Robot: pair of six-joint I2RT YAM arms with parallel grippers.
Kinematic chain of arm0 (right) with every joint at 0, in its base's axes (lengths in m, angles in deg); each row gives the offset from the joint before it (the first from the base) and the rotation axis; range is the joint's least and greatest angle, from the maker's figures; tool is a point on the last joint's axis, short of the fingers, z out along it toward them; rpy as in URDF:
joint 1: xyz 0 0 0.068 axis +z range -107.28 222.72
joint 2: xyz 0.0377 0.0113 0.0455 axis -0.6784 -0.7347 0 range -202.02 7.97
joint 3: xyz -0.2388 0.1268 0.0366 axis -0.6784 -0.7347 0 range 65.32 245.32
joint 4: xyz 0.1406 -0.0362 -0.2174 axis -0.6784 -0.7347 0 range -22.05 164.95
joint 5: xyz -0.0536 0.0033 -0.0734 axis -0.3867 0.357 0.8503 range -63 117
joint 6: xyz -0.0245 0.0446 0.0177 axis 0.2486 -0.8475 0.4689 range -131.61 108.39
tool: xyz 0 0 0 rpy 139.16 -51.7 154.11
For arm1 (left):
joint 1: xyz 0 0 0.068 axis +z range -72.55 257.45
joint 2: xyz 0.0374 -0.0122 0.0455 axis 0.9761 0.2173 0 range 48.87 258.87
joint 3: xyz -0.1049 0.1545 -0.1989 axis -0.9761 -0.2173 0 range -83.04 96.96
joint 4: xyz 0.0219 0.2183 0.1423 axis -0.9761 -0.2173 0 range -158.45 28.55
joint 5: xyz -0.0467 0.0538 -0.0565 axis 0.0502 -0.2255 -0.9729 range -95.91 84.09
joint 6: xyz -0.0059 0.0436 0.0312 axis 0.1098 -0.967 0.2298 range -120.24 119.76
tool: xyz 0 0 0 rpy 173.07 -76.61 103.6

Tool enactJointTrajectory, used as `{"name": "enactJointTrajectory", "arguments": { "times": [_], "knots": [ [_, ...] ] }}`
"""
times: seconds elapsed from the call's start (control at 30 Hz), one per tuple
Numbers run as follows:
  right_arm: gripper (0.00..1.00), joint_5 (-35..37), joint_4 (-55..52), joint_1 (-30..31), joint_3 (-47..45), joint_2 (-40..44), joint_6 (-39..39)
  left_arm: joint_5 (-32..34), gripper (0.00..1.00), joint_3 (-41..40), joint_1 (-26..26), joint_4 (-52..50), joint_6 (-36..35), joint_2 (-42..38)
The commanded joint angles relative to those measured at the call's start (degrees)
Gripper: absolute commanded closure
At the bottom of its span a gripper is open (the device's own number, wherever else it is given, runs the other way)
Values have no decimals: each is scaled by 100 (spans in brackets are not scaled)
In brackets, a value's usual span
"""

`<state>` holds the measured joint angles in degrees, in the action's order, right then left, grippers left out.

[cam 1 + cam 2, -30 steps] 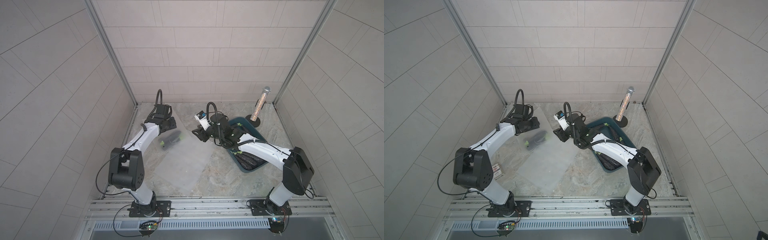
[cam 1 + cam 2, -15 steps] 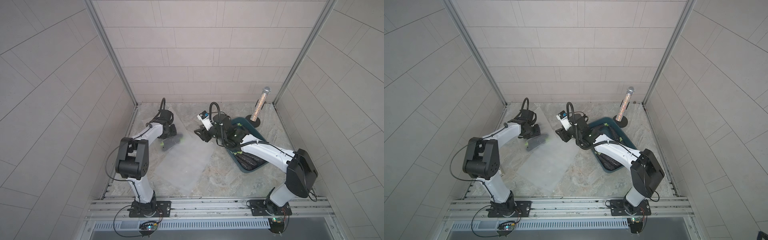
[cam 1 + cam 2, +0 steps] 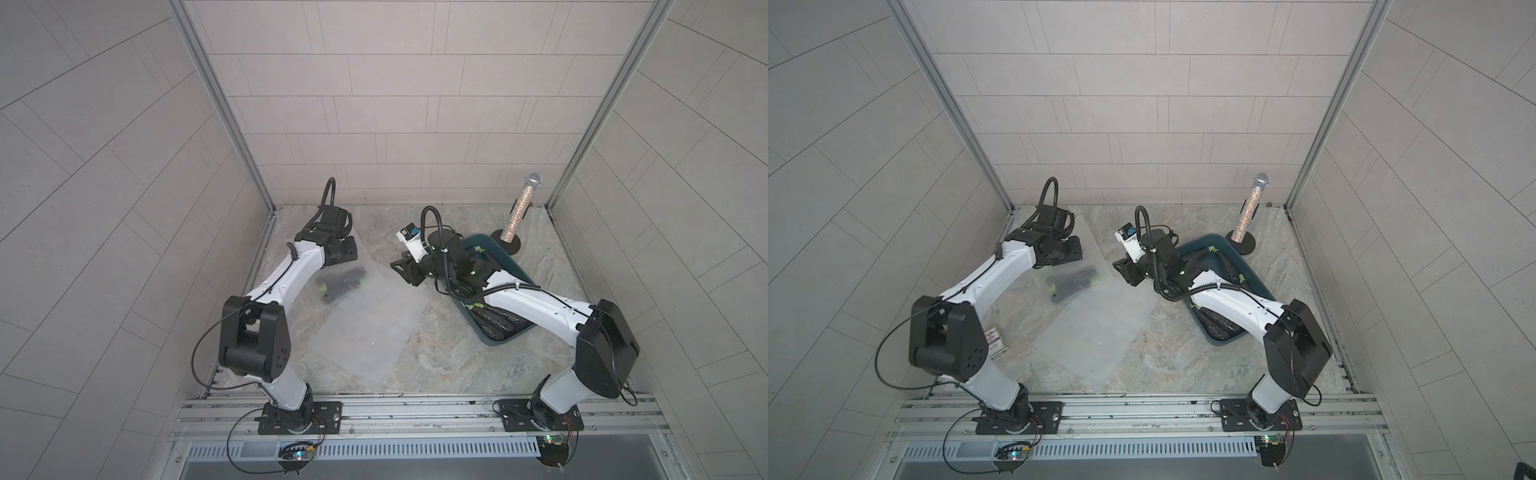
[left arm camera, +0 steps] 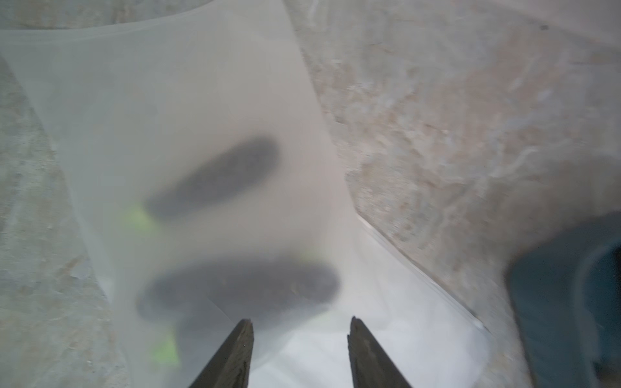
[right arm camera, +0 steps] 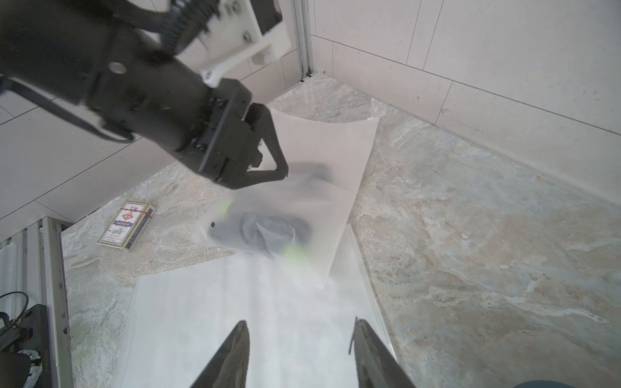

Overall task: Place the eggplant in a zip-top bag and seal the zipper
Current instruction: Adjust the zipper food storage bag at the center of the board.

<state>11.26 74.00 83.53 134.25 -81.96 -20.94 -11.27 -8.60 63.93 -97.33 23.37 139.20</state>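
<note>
A frosted zip-top bag (image 3: 365,328) (image 3: 1092,328) lies flat on the stone floor. Dark eggplants with green stems (image 3: 343,282) (image 3: 1073,282) (image 5: 268,228) show blurred through its far part; the left wrist view shows one (image 4: 215,178) beyond another (image 4: 242,289). My left gripper (image 3: 340,253) (image 3: 1065,253) (image 4: 299,322) hangs open just above the bag beside the eggplants, nothing between its fingers. My right gripper (image 3: 405,272) (image 3: 1125,274) (image 5: 299,324) is open too, over the bag's edge nearest the tub. I cannot tell whether the zipper is closed.
A teal tub (image 3: 498,343) (image 3: 1221,340) holding more eggplants (image 3: 498,326) sits under my right forearm. A glittery microphone on a round stand (image 3: 519,212) (image 3: 1250,212) is at the back right. A card deck (image 3: 995,338) (image 5: 126,226) lies by the left wall.
My left gripper has moved back from the bagged eggplants toward the back wall, and the arm's elbow has swung. The right gripper has barely shifted.
</note>
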Motion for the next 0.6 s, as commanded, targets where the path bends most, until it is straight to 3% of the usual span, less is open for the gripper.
{"name": "enactJointTrajectory", "arguments": {
  "times": [0.0, 0.13, 0.33, 0.57],
  "knots": [
    [49, 72, -47, -21, -54, 230, -106, -545, 52, -595, -60, -420, 179, -346],
    [49, 17, 23, -21, -75, 230, -240, -494, 52, -1005, -54, -282, 175, -339],
    [49, 116, 24, -21, -209, 387, -212, -214, 48, -1035, 184, 9, 218, 378],
    [49, 104, 58, -48, -332, 433, -210, 1092, 46, -672, 269, 128, 237, 700]
  ]
}}
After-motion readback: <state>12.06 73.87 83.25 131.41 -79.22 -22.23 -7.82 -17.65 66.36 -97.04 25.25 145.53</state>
